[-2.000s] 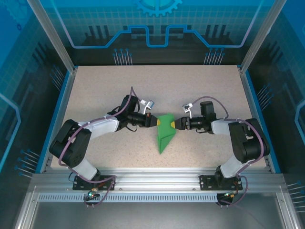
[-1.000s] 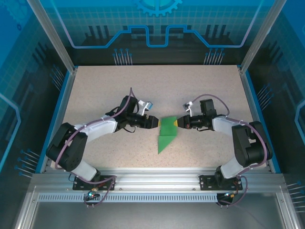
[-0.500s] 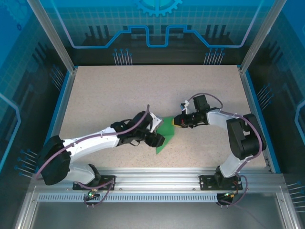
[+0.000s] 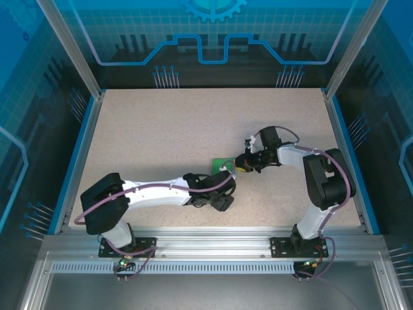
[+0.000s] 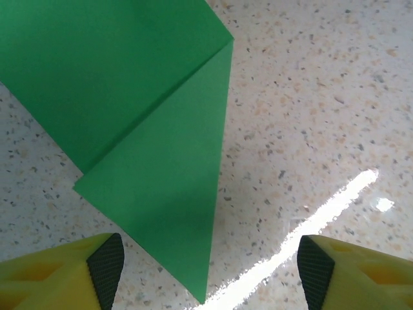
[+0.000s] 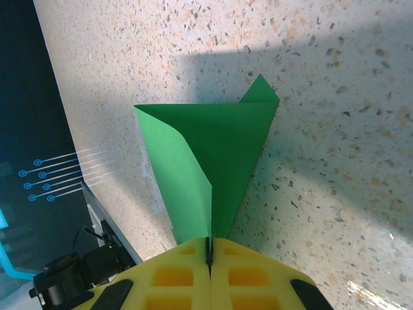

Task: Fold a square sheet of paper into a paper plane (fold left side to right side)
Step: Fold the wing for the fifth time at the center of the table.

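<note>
Top external view: the folded green sheet of paper (image 4: 222, 165) lies near the middle of the speckled bench (image 4: 148, 129). The left arm reaches across from the near left and covers the near part of the sheet. The right end effector (image 4: 238, 166) comes from the right and meets the sheet's right edge. On the right wrist view its yellow fingers (image 6: 174, 278) are pressed together on a corner of the sheet, pinching it, and one flap curls up from the bench. The left end effector (image 4: 221, 194) is at the sheet's near end. On the left wrist view its fingertips (image 5: 103, 261) are spread wide, one at each side of the sheet's pointed tip, not touching it. There the sheet lies flat, with a diagonal fold across it.
</note>
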`<state>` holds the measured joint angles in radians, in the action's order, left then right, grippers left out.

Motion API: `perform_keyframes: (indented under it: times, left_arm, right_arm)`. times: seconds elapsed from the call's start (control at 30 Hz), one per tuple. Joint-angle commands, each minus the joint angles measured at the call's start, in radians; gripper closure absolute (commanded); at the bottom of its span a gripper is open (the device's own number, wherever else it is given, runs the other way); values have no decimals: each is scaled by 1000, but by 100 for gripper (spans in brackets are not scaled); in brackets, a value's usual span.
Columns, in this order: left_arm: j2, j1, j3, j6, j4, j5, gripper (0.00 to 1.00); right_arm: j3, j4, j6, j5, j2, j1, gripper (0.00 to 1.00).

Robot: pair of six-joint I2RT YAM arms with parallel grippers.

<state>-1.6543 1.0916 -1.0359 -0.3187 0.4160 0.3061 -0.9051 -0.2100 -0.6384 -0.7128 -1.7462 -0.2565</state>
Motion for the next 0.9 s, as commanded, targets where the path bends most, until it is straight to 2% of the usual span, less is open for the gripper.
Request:
perform_keyframes:
  times: [0.0, 0.27, 0.5, 0.7, 0.87]
  left_arm:
    - [-51, 20, -68, -30, 54, 95, 25]
    - [-190, 48, -181, -76, 149, 208, 24]
    - [-239, 48, -211, -90, 172, 249, 26]
    - [-266, 49, -226, -97, 189, 262, 34]
    - [-265, 50, -223, -96, 188, 261, 46]
  right_arm:
    - [-15, -19, -23, -2, -13, -10, 100]
    - [-18, -12, -36, -4, -24, -10, 100]
    - [-15, -7, -38, -4, -32, -12, 100]
    - [-15, -2, -41, -8, -40, -18, 100]
    - [-17, -8, -40, -3, -44, -21, 100]
